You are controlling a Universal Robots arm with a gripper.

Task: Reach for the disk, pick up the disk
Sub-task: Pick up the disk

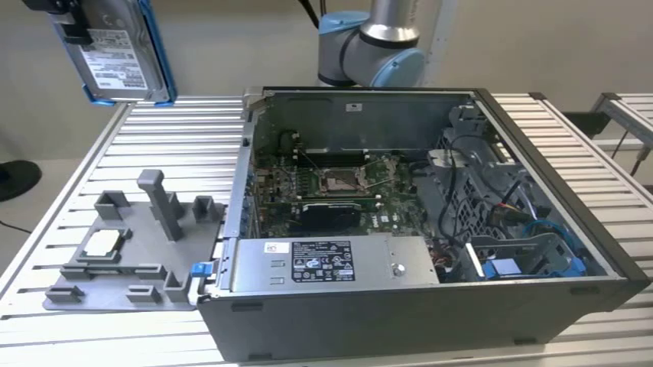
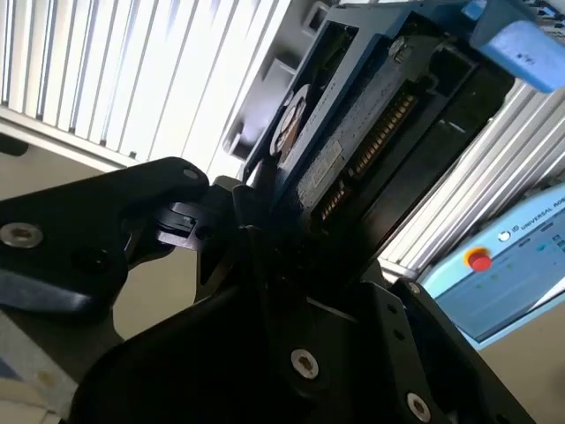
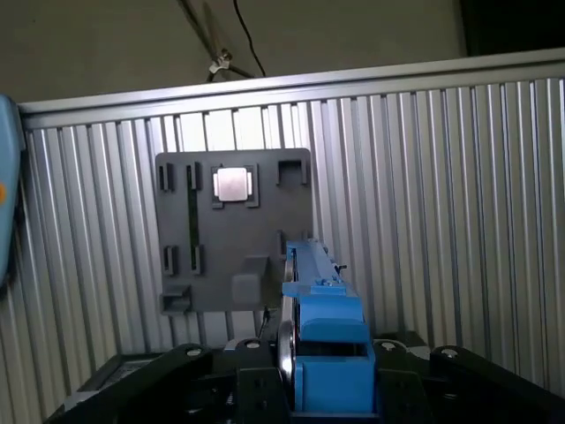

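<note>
The disk (image 1: 121, 60), a silver drive with a white label and a blue bracket along its edges, hangs high in the air at the exterior view's far left, well above the slatted table. My gripper (image 1: 69, 24) is shut on its upper end. In the first wrist view the disk (image 3: 320, 327) stands edge-on between the black fingers (image 3: 256, 389), above the grey fixture. In the second wrist view the disk (image 2: 353, 146) stretches away from the black fingers (image 2: 190, 225), its connector row showing.
A grey fixture plate (image 1: 112, 267) with posts lies on the slatted table (image 1: 173, 130), with a small square silver chip (image 1: 102, 243) in it. An open computer case (image 1: 429, 222) takes up the middle and right. The arm's base (image 1: 372, 46) stands behind it.
</note>
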